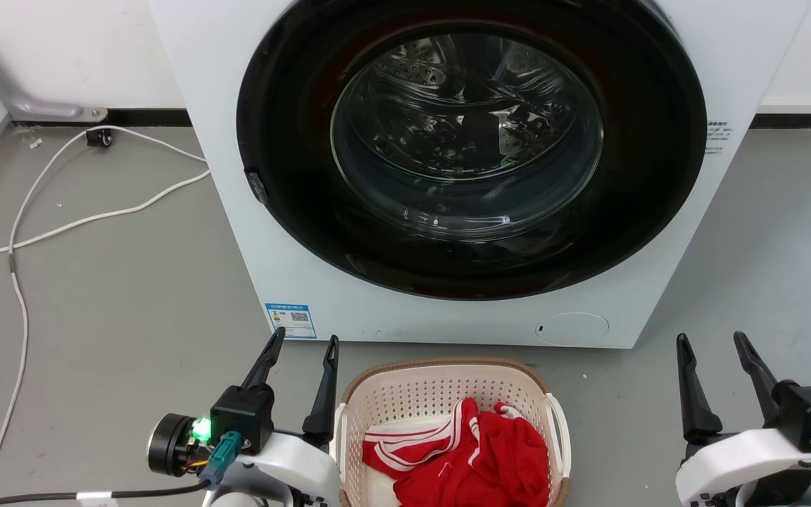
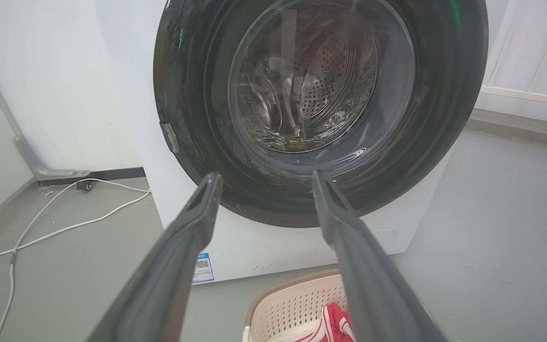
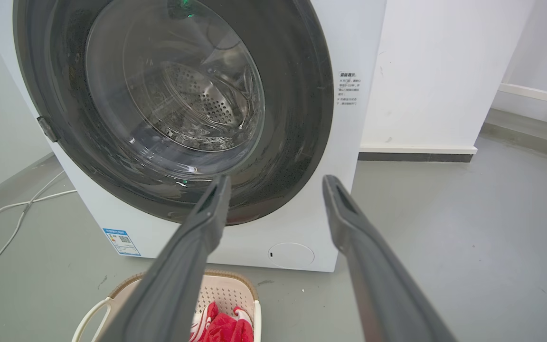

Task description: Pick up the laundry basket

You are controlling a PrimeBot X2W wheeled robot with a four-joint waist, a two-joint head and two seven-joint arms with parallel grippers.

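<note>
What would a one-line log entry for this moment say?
laundry basket: on floor before washer, ungrasped | left gripper: open | right gripper: open | red garment: inside

1. Laundry basket on floor, just before washer.
2. Garment in basket.
3. Left pincer just beside basket's left; right pincer well apart, right.
4. Cable left of washer.

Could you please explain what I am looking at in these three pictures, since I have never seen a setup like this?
It is a two-armed wheeled robot. The head view looks down from its head: the left gripper and right gripper both stand open, holding nothing. On the grey floor between them sits the laundry basket with red clothing inside, before a white washer with its door closed. The other two pictures come from wrist cameras, looking along each gripper's dark fingers toward the washer.
</note>
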